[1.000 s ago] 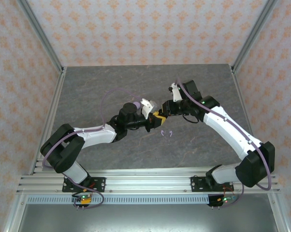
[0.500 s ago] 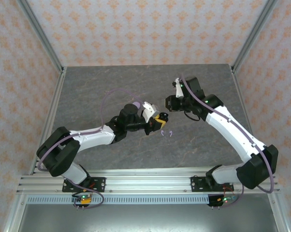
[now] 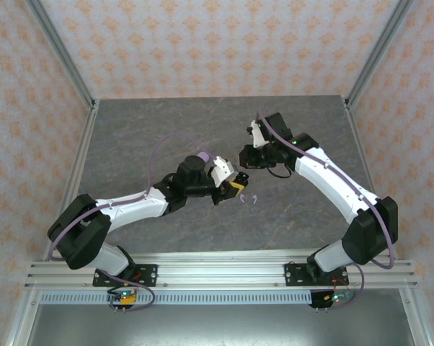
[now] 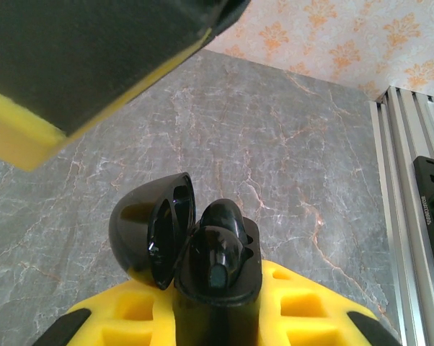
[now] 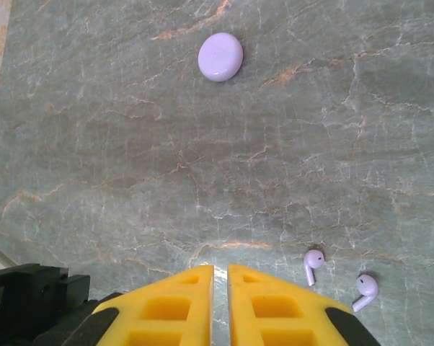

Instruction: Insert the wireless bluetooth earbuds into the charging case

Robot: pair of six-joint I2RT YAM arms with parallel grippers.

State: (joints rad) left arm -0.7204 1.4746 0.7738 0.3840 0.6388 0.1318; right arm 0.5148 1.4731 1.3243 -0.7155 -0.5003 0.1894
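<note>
Grey marbled table (image 5: 94,144): lavender earbuds (image 5: 313,261), lavender case (image 5: 220,56), open black case (image 4: 217,252).

A grey marbled table (image 3: 145,137), veined in white and rust-orange, lies between cream walls (image 3: 202,43) printed with a repeating orange floral motif and edged by silver rails (image 3: 224,274). The left arm (image 3: 134,205) and right arm (image 3: 332,180) are white with black joints and trail lavender cables (image 3: 163,148), while the left gripper (image 3: 234,186) and right gripper (image 5: 220,277) have bright yellow fingers trimmed in black. A glossy black charging case (image 4: 195,249) stands dark against the yellow, a round case (image 5: 220,56) is plain pale lavender, and two earbuds (image 5: 313,259) are lavender-white.
</note>
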